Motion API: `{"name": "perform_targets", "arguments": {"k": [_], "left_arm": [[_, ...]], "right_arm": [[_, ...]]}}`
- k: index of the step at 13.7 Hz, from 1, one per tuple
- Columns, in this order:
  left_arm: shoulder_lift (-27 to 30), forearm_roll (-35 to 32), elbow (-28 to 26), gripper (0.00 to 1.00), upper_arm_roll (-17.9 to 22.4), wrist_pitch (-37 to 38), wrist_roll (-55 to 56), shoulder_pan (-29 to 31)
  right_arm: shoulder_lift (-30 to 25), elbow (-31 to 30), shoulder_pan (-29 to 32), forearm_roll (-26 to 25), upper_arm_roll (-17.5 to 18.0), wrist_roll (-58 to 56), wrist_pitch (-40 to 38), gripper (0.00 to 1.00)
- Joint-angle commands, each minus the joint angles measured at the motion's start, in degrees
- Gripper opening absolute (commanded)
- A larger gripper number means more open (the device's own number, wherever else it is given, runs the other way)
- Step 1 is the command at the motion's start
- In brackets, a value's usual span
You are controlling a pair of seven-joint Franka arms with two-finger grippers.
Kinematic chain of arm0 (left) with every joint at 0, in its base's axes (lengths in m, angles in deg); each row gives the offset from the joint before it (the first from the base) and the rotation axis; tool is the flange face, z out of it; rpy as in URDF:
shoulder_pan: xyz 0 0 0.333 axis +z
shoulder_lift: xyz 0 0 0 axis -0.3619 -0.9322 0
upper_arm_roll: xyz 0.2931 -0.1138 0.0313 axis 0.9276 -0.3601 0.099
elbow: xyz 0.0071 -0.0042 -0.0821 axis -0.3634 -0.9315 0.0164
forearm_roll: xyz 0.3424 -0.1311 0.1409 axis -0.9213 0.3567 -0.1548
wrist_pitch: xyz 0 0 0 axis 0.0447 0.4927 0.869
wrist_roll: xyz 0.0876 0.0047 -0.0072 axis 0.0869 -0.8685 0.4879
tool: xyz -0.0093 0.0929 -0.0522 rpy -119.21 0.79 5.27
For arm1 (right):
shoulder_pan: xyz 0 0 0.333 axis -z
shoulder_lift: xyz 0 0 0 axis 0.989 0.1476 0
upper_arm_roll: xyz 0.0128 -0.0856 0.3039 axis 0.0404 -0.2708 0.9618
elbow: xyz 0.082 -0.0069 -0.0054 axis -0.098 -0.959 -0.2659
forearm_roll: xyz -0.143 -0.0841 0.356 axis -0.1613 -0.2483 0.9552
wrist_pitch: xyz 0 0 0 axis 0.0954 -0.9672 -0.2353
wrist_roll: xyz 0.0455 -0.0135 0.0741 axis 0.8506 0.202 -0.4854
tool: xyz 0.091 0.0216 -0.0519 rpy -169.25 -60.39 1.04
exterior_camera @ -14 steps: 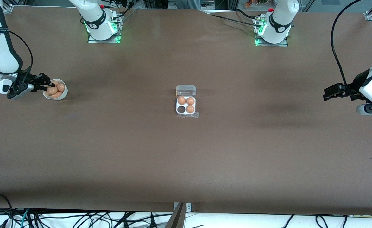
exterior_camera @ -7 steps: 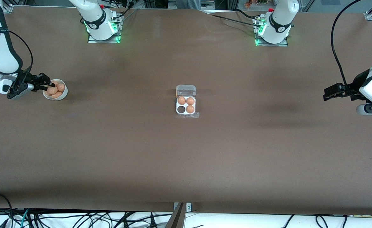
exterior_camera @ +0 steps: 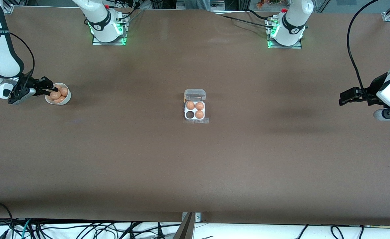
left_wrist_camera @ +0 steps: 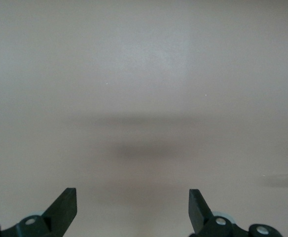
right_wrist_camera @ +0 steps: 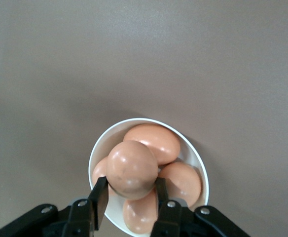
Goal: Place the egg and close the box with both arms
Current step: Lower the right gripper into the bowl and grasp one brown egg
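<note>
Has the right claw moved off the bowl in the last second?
No. The right claw, shut on an egg, sits at the same spot over the white bowl in the front view, with no visible lift or shift.

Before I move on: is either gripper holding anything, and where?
Right gripper holds an egg by its sides, over the bowl. Left gripper holds nothing.

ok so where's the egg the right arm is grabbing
The egg is pinched in the right gripper just above the white bowl of eggs, at the right arm's end of the table.
</note>
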Motion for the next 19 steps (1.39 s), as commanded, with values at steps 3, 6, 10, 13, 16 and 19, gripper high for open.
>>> {"name": "perform_targets", "arguments": {"k": [3,6,10,13,16,19], "left_arm": [[0.4,-0.9,0.7,1.00,-0.2,1.2,-0.3,0.1],[0.4,-1.0,0.7,1.00,-0.2,1.2,-0.4,0.2],[0.4,-0.9,0.7,1.00,-0.2,1.2,-0.4,0.2],[0.4,-0.9,0.7,1.00,-0.2,1.2,-0.3,0.2],[0.4,-1.0,0.7,1.00,-0.2,1.2,-0.3,0.2],[0.4,-1.0,0.7,1.00,-0.2,1.2,-0.3,0.2]], "right_arm": [[1.2,1.9,-0.6,1.2,0.8,-0.3,-1.5,0.32],[1.7,2.4,-0.6,1.2,0.8,-0.4,-2.4,0.25],[2.1,2.4,-0.6,1.2,0.8,-0.6,-2.5,0.25],[2.2,2.6,-0.6,1.1,0.8,-0.4,-2.5,0.23],[2.4,6.5,-0.8,0.9,1.0,-0.1,-6.0,0.23],[2.7,8.8,-0.8,0.8,1.1,1.0,-9.4,0.23]]}}
